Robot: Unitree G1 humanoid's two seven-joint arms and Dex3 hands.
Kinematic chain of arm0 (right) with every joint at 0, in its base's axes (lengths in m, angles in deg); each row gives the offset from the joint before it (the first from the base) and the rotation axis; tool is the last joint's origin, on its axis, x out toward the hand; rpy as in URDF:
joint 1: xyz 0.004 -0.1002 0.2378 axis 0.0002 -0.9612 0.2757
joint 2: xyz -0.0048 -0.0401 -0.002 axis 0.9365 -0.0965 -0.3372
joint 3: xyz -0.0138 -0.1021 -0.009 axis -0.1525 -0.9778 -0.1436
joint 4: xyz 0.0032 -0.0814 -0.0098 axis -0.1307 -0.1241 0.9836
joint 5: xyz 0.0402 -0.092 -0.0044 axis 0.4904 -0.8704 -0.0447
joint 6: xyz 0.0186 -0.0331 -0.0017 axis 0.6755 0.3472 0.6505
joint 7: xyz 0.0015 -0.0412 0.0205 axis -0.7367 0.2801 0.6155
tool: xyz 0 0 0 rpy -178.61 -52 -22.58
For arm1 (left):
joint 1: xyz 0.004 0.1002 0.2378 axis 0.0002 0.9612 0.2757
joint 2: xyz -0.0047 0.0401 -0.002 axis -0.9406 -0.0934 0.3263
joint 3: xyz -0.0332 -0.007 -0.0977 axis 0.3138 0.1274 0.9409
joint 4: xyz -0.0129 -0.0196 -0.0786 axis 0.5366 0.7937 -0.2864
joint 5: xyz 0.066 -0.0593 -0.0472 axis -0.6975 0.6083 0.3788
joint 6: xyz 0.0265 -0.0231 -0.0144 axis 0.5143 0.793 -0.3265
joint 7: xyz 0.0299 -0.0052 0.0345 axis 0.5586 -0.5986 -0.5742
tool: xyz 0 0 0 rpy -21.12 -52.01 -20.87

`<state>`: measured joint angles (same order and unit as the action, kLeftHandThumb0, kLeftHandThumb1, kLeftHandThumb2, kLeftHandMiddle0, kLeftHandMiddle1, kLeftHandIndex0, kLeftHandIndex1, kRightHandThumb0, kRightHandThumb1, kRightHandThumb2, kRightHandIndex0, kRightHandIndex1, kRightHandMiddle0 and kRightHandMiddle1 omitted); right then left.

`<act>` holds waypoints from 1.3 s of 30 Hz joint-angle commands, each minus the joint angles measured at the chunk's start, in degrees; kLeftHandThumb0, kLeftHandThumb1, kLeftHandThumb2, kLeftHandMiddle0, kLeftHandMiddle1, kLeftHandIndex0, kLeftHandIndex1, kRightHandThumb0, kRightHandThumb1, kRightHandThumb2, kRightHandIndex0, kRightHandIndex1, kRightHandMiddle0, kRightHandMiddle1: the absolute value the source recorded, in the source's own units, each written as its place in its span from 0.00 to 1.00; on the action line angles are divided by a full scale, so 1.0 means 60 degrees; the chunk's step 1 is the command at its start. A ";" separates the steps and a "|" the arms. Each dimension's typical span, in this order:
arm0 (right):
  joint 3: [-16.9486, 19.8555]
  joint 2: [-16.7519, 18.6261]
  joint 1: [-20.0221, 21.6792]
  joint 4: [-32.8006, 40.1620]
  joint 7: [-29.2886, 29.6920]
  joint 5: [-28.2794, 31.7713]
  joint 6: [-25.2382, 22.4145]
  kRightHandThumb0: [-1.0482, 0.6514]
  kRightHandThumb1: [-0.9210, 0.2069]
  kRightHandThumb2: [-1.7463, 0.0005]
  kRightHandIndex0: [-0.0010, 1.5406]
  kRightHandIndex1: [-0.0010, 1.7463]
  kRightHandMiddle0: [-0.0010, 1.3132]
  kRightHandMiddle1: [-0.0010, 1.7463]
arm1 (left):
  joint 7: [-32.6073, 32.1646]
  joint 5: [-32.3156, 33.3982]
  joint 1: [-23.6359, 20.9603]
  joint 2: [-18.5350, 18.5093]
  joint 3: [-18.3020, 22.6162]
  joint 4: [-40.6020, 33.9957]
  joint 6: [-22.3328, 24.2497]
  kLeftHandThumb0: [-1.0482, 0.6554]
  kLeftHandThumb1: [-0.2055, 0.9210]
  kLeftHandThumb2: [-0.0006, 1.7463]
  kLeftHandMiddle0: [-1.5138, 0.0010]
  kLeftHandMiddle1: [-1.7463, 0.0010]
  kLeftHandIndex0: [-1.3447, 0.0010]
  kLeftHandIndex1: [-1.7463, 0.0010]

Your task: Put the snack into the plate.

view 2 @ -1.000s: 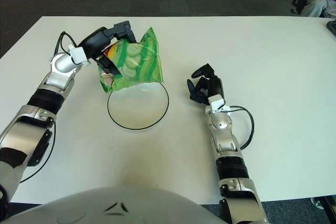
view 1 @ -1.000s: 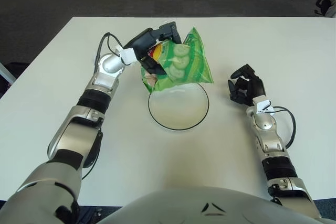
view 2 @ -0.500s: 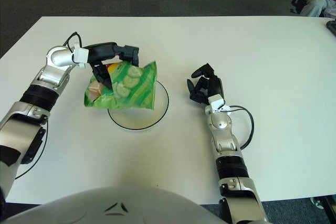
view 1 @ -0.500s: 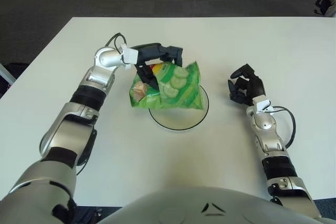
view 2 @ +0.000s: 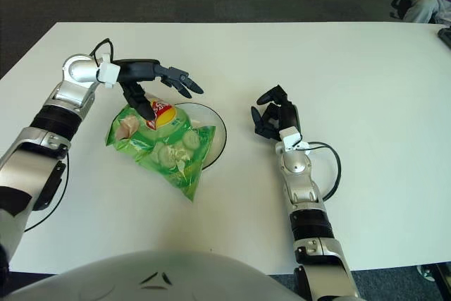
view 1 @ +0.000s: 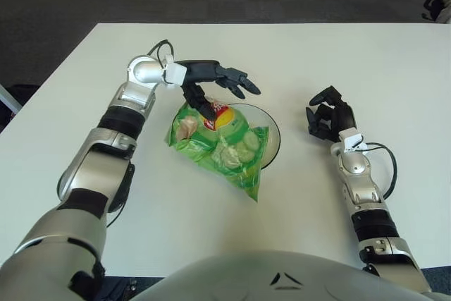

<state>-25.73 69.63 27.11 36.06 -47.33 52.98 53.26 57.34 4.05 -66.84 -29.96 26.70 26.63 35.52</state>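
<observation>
Three fingers of the left hand (view 1: 215,82) are seen spread apart, with nothing gripped: two are stretched out level toward the robot's right, and the third is pointed down so that its tip is at, or just above, the top of the snack bag (view 1: 220,146); contact cannot be confirmed. Directly below that hand the green snack bag is laid flat, with its red and yellow label turned up under the downward finger. Part of the bag is carried by the plate (view 1: 272,134), while its near corner and its left edge are hung over the rim onto the white desk (view 1: 394,61). Only the right side of the round, dark-rimmed plate is left uncovered, and it is seen under and slightly to the right of the outstretched fingers. Farther to the right of the left hand, well apart from the plate, the right hand (view 1: 327,115) is shown with its dark fingers curled inward and nothing held in them; whether the desk is touched by it cannot be told.
</observation>
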 commanded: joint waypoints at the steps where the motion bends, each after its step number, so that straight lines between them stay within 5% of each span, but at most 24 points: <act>1: -0.0101 -0.0026 -0.0415 -0.0506 -0.0105 -0.0296 -0.0524 0.38 0.28 0.46 0.55 1.00 0.31 1.00 | 0.0112 -0.0111 -0.0100 -0.0127 0.0121 0.0119 0.0086 0.22 1.00 0.10 0.86 1.00 0.83 0.99; 7: -0.0109 -0.0022 -0.0411 -0.0509 -0.0107 -0.0292 -0.0536 0.38 0.28 0.46 0.55 1.00 0.31 1.00 | 0.0140 -0.0071 -0.0035 -0.0101 0.0180 -0.0078 0.0596 0.19 1.00 0.11 0.99 1.00 0.93 1.00; 15: -0.0113 -0.0027 -0.0395 -0.0557 -0.0118 -0.0290 -0.0502 0.38 0.28 0.46 0.55 1.00 0.31 1.00 | -0.0733 0.0194 0.0550 0.0363 0.0654 -0.0784 0.1623 0.18 1.00 0.11 1.00 1.00 0.95 1.00; 23: -0.0116 -0.0031 -0.0380 -0.0607 -0.0128 -0.0287 -0.0466 0.38 0.28 0.46 0.55 1.00 0.31 1.00 | -0.1145 0.0212 0.1102 0.0638 0.0784 -0.1351 0.1861 0.20 1.00 0.10 1.00 1.00 0.93 0.99; 29: -0.0110 -0.0038 -0.0366 -0.0639 -0.0145 -0.0272 -0.0443 0.38 0.28 0.46 0.55 1.00 0.31 1.00 | -0.1085 -0.0347 0.0988 0.0472 0.0604 -0.1164 0.1202 0.21 1.00 0.09 0.97 0.99 0.92 0.99; 39: -0.0109 -0.0030 -0.0361 -0.0635 -0.0157 -0.0263 -0.0485 0.38 0.28 0.46 0.55 1.00 0.31 1.00 | -0.0961 -0.1698 0.0311 0.0036 0.0015 0.0075 -0.0991 0.20 1.00 0.09 0.87 0.98 0.84 0.96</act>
<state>-25.76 69.60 27.65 35.24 -47.34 52.92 53.50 51.11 -4.31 -62.63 -28.59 27.93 24.91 33.28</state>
